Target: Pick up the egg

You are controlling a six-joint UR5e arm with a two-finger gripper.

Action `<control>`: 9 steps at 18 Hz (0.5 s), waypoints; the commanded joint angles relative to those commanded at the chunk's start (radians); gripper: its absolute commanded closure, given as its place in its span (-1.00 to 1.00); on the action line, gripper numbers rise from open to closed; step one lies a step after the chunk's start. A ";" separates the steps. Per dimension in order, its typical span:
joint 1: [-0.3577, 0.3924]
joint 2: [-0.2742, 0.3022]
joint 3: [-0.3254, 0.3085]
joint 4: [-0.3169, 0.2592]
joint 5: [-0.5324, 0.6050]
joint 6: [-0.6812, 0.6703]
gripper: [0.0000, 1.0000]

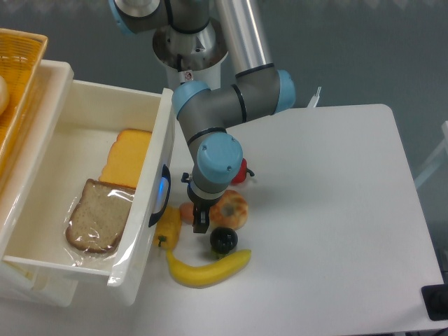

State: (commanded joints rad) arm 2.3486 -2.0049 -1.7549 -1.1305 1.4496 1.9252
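The egg (185,211) is a small brownish-pink oval lying on the white table between the drawer front and the glazed ring donut (232,209). My gripper (199,222) points straight down right beside the egg, over its right side, and hides part of it. The dark fingers (201,222) read as a single shape from this camera, so the gap between them does not show. Nothing is visibly held.
A round red fruit (241,171) sits behind the donut. A black round object (223,240), a banana (209,268) and a yellow pepper (169,226) lie in front. An open white drawer (158,164) at left holds bread (96,217) and a cheese slice (127,157).
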 joint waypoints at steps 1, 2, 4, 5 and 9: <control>-0.005 0.000 0.000 0.002 -0.002 -0.017 -0.93; -0.006 -0.002 0.000 0.002 -0.002 -0.029 -0.93; -0.009 -0.012 0.002 0.003 -0.002 -0.032 -0.93; -0.009 -0.015 0.002 0.003 -0.002 -0.032 -0.93; -0.014 -0.025 0.000 0.002 0.000 -0.031 -0.93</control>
State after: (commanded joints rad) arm 2.3348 -2.0294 -1.7549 -1.1290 1.4496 1.8945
